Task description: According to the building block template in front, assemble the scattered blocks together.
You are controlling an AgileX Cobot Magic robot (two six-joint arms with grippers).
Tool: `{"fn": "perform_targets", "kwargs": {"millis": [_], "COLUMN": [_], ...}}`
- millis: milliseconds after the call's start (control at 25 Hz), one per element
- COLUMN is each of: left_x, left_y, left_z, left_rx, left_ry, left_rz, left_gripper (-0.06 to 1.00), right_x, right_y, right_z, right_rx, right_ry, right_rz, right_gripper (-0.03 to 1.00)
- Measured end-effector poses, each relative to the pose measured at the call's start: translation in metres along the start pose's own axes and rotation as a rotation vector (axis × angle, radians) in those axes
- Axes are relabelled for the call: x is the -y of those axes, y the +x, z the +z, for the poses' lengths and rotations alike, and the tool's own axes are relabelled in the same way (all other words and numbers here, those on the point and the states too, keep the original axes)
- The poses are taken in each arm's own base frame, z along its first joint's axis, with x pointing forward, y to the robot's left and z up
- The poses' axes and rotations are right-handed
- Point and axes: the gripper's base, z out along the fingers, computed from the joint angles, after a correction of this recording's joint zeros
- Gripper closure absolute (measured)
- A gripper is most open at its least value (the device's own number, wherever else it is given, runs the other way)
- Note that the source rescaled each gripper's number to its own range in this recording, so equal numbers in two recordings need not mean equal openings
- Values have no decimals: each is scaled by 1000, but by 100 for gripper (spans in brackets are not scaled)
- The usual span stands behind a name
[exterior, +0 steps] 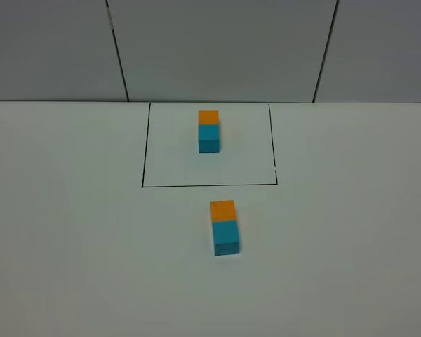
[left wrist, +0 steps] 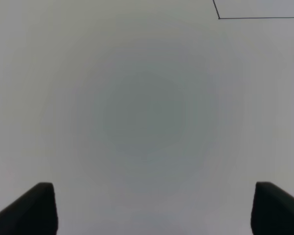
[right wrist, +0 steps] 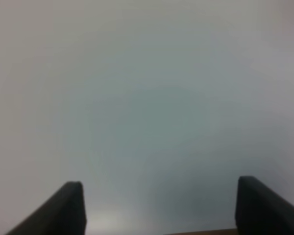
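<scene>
- Exterior high view: a white table [exterior: 70, 232] runs back to a grey panelled wall [exterior: 217, 49], and neither arm shows in this picture.
- A thin black outline [exterior: 142, 140] is drawn on the table near the wall, open on its far side where it meets the table edge.
- Inside that outline stands the template pair [exterior: 208, 130]: an orange cube on the far side touching a teal cube on the near side, the two in one straight row.
- Just outside the outline, on its near side and a little to the right of the template, sit the loose blocks, with no line around them.
- The loose orange block [exterior: 222, 210] lies on the far side and the loose teal block [exterior: 225, 237] on the near side; their faces touch, and the pair shows the same colour order as the template.
- Left wrist view: the left gripper [left wrist: 152, 208] hangs over bare table with its two dark fingers [left wrist: 32, 208] spread wide and nothing between them; a corner of the black outline shows near the picture's edge.
- Right wrist view: the right gripper [right wrist: 159, 205] is over plain, blurred table, its dark fingers [right wrist: 63, 208] apart and empty.
- Both sets of fingers are well apart from all the blocks.
</scene>
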Motion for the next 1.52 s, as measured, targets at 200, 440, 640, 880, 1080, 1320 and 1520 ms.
{"fn": "perform_targets", "kwargs": {"millis": [200,440,640,880,1080,1320,1520], "left_x": [0,0,0,0,0,0,0], "left_y": [0,0,0,0,0,0,0], "left_z": [0,0,0,0,0,0,0], "left_rx": [0,0,0,0,0,0,0], "left_ry": [0,0,0,0,0,0,0], "left_rz": [0,0,0,0,1,1,1], "left_gripper": [-3,-3,-3,-3,-3,-3,-3], "right_x": [5,8,8,10,11,12,13], "right_y": [11,18,22,32,32,32,32], "right_z": [-13,-20,-23,-29,-29,-29,-29], "right_rx": [102,160,221,322,329,332,335], "right_ry": [8,13,3,-9,-5,6,17], "right_rz": [1,7,12,19,17,38,49], "right_gripper": [36,38,38,38,38,38,38]}}
